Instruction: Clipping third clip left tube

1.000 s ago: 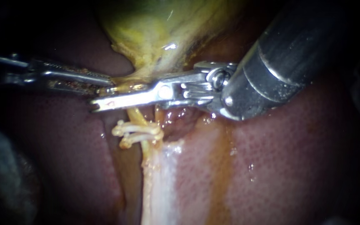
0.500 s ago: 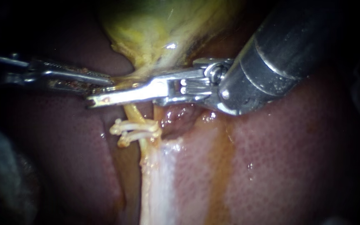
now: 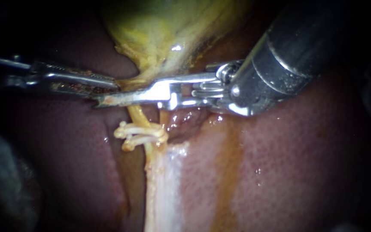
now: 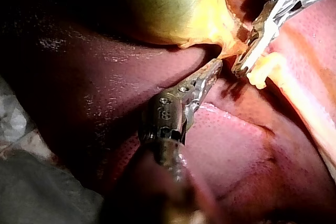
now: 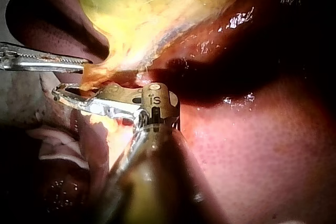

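Observation:
The yellow left tube [image 3: 136, 115] runs down from the gallbladder [image 3: 164, 34] neck. Two pale clips [image 3: 141, 135] lie across it lower down. My right instrument [image 3: 108, 101] comes in from the upper right, and its long thin jaws cross the tube just above those clips, drawn close together on it. In the right wrist view its jaws [image 5: 73, 94] meet at the tips with orange tissue between them. My left instrument [image 3: 108, 83] is shut on the yellow tissue at the gallbladder neck and holds it toward the left. The left wrist view shows its jaws [image 4: 210, 74] closed at that tissue.
Pink liver [image 3: 288, 172] lies all around and under the tube. A pale white band of tissue [image 3: 162, 184] runs down below the clips. The thick shaft of the right instrument [image 3: 288, 56] fills the upper right.
The right instrument's jaws have narrowed from a small gap to a thin line across the tube, and its wrist rose slightly. The left instrument and the two clips stayed put.

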